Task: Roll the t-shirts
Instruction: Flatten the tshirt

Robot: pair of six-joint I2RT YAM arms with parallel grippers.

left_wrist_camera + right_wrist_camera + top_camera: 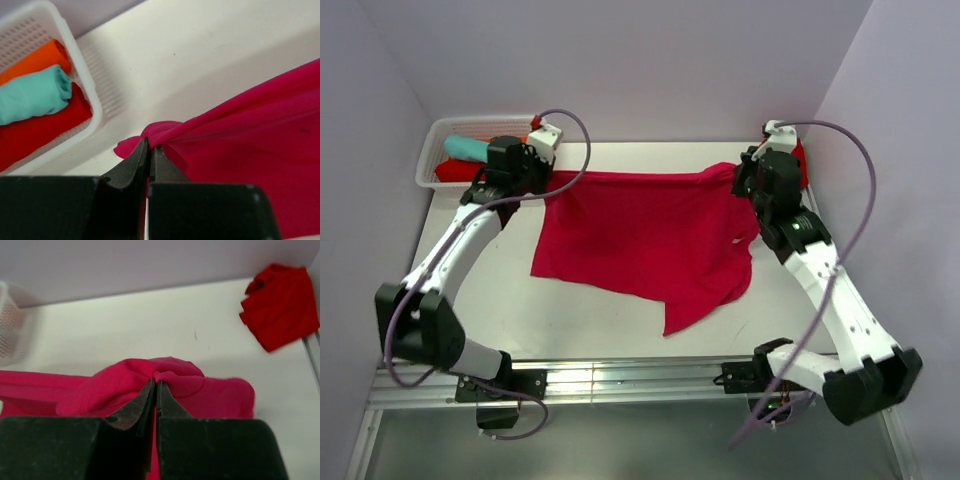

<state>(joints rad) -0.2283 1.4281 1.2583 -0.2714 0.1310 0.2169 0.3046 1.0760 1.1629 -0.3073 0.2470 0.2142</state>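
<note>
Starting at the white basket (428, 160) in the far left corner: three tees rolled up inside, side by side, an orange roll (35, 59), a teal roll (35, 92) and a scarlet roll (40, 127), the teal one riding partly on the scarlet. Just right of the basket, the left gripper (150, 147) is clamped tight on a bunched corner of the crimson t-shirt (650, 235), a little tuft of cloth poking out past the fingertips. From there the shirt's far edge runs taut, away from the basket, straight across to the right gripper (155, 383), pinched closed on a puckered fold of the same cloth. Below that stretched line the shirt is spread open, wrinkled and unrolled, reaching toward the near edge with one sleeve trailing at its lower right. Farther still from the basket, at the opposite far corner, a crumpled red tee (280, 305) lies in a heap, apart from the crimson one. Everything sits on a pale matte table (590, 320), closed in by plain lilac walls (620, 60), with a metal rail (620, 380) along the near side.
</note>
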